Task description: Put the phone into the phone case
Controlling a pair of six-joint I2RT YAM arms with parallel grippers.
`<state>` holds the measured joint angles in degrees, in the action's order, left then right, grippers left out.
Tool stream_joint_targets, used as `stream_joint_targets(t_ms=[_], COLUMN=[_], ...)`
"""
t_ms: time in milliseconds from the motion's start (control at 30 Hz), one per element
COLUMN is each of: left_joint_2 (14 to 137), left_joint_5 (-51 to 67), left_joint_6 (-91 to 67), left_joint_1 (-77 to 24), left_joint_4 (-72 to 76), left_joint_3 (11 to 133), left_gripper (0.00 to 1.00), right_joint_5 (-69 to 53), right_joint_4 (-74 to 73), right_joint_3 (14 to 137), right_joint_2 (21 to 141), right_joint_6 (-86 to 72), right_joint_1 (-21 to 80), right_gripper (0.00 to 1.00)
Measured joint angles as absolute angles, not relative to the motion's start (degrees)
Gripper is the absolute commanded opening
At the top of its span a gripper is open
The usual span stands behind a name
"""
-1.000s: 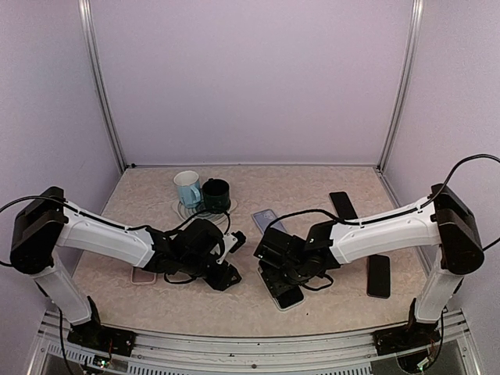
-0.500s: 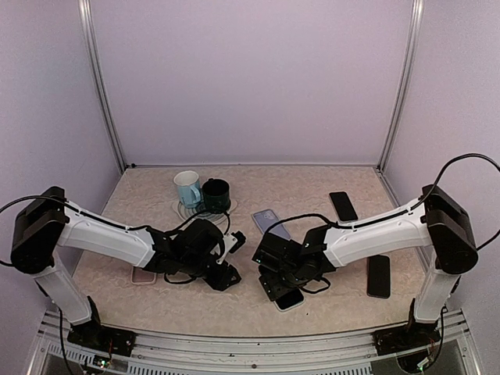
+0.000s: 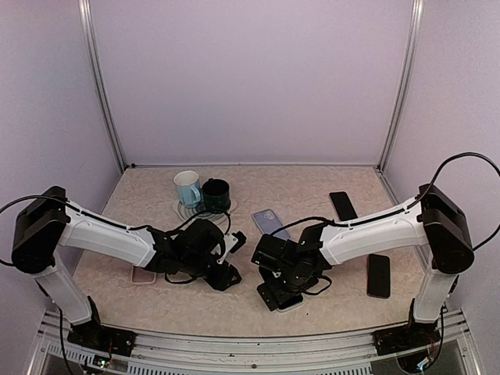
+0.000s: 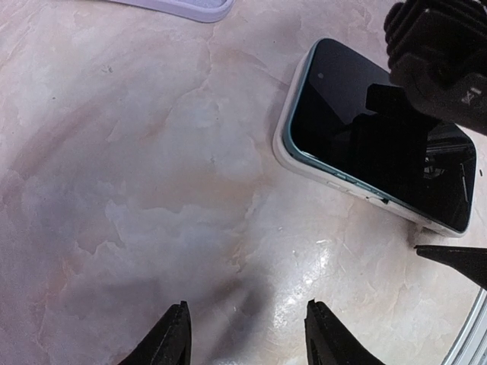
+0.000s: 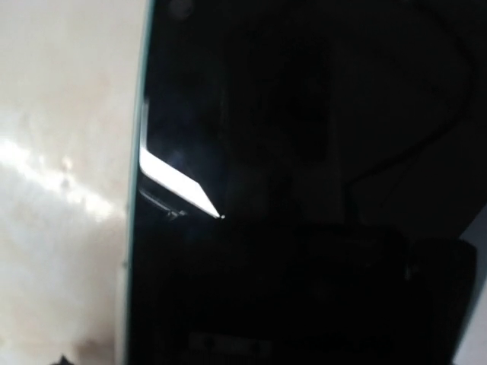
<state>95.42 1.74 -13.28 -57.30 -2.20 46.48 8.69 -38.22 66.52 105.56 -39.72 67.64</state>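
Note:
The phone (image 4: 380,144) lies face up on the table, dark screen up, with the white rim of the phone case (image 4: 283,148) round it. My right gripper (image 3: 278,286) hangs directly over it and hides most of it from above. One of its black fingers (image 4: 456,262) stands just off the phone's near long edge, the rest on the far side, so the jaws straddle the phone without gripping it. The right wrist view shows little but the dark screen (image 5: 304,190). My left gripper (image 4: 247,338) is open over bare table, to the left of the phone.
A light blue mug (image 3: 187,188) and a dark mug (image 3: 216,195) stand at the back. A pale lilac case (image 3: 268,220) lies behind the phone. Two black phones (image 3: 342,205) (image 3: 378,276) lie to the right, and a pale case (image 3: 143,275) to the left.
My right gripper has slid toward the near side over the phone, and its jaws have spread wider. The left arm has stayed where it was.

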Motion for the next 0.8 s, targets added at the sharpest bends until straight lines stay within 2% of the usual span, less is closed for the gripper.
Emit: stream_joint_targets(t_ms=[800], left_joint_2=[96.66], left_joint_5=[1.74], left_joint_6=[-13.41], left_joint_1=[-57.3], left_joint_4=[-4.82], left_joint_3=[50.13], left_gripper=[0.53], right_joint_5=[1.54], right_joint_4=[-41.39], right_joint_3=[66.61], right_joint_2=[105.34], right_joint_6=[-37.32], right_joint_1=[65.82], right_gripper=[0.99])
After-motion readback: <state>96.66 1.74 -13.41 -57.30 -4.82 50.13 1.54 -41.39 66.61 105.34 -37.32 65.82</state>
